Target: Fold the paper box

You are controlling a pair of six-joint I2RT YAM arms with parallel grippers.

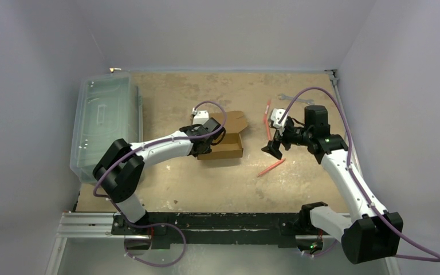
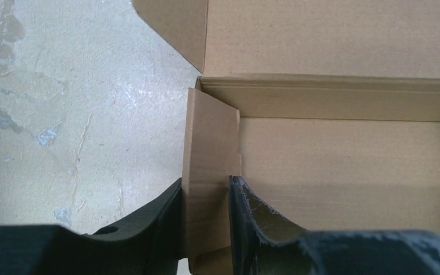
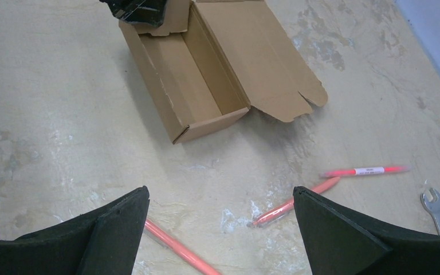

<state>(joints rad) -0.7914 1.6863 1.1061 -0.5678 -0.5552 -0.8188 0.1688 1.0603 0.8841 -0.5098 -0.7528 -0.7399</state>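
Note:
The paper box (image 1: 224, 148) is brown cardboard standing as an open tray at mid-table, its lid flap (image 3: 263, 57) laid back flat. In the left wrist view I look down into the box (image 2: 338, 154); its left end wall (image 2: 206, 143) stands upright between my fingers. My left gripper (image 2: 206, 189) loosely straddles that end wall, one finger outside and one inside, and its place at the box's left end shows from above (image 1: 206, 143). My right gripper (image 1: 274, 150) hovers wide open and holding nothing to the right of the box, above the table (image 3: 220, 197).
A large clear plastic bin (image 1: 106, 123) stands at the far left. Three orange-pink pens lie on the table near my right gripper: one (image 3: 364, 171), another (image 3: 295, 201) and a third (image 3: 175, 243). A small wrench (image 3: 435, 209) lies at the right. Walls enclose the table.

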